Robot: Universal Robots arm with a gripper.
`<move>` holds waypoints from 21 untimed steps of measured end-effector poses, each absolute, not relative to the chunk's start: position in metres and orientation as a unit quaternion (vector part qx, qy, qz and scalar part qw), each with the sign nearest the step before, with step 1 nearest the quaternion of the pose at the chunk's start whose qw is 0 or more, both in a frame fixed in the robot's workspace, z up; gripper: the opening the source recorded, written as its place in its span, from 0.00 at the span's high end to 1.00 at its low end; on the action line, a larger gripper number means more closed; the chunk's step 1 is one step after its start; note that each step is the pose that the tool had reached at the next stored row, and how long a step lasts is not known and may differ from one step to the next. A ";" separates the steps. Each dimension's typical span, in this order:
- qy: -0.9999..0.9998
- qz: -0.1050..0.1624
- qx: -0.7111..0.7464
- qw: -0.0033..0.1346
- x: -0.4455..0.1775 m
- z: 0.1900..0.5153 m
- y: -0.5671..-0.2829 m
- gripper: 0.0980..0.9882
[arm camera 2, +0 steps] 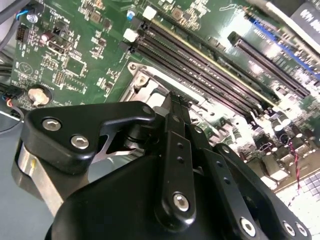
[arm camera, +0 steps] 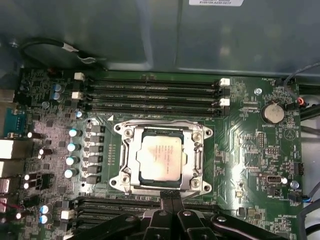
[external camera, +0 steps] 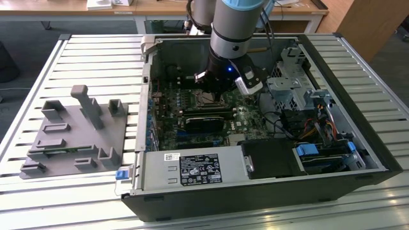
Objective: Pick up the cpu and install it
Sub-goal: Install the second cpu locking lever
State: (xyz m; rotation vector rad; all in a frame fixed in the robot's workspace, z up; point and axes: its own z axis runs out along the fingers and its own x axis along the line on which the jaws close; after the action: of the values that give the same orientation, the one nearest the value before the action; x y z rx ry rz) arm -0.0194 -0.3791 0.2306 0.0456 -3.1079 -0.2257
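Exterior view: open computer case [external camera: 357, 143] on slatted table [external camera: 96, 57], grey tray [external camera: 73, 136] near its left edge. Gripper [arm camera: 170, 197] over motherboard [arm camera: 250, 150], fingers clenched together, empty. Cpu [arm camera: 160, 155] seated in socket [arm camera: 197, 160].

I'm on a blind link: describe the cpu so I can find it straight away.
Start at the open computer case, then the green motherboard inside it. At its middle, the cpu lies flat in the metal-framed socket: a silvery square between rows of long black memory slots.
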 end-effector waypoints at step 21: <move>-0.997 -0.072 0.015 0.013 -0.043 0.216 -0.386 0.99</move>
State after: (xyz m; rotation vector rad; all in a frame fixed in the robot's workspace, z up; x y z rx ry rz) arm -0.0435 -0.3857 0.2162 0.0456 -3.1079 -0.2255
